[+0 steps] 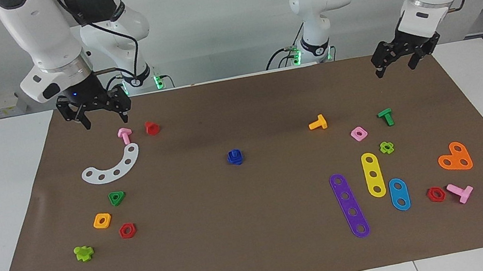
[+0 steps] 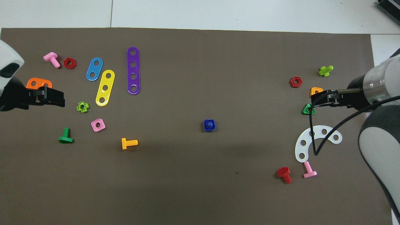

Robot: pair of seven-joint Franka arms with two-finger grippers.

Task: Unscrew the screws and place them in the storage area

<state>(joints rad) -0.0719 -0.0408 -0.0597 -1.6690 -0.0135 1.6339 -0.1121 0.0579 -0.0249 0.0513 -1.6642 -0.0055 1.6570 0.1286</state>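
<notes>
The blue screw [image 1: 235, 157], with its blue square nut on it, stands at the middle of the brown mat [image 1: 262, 259]; it also shows in the overhead view [image 2: 209, 125]. No gripper is near it. My right gripper [image 1: 105, 121] hangs open and empty over the mat at the right arm's end, above a pink bolt [image 1: 124, 135]; in the overhead view [image 2: 315, 100] it covers a green triangle nut [image 2: 308, 109]. My left gripper [image 1: 395, 69] hangs open and empty over the left arm's end of the mat, beside the orange heart plate [image 2: 39, 83] in the overhead view [image 2: 61, 98].
An orange bolt [image 1: 318, 122], a green bolt [image 1: 385, 116], a pink square nut [image 1: 358, 133] and purple [image 1: 349, 205], yellow [image 1: 373, 174] and blue [image 1: 399, 194] strips lie toward the left arm's end. A white curved plate [image 1: 112, 167], a red bolt [image 1: 152, 128] and several nuts lie toward the right arm's end.
</notes>
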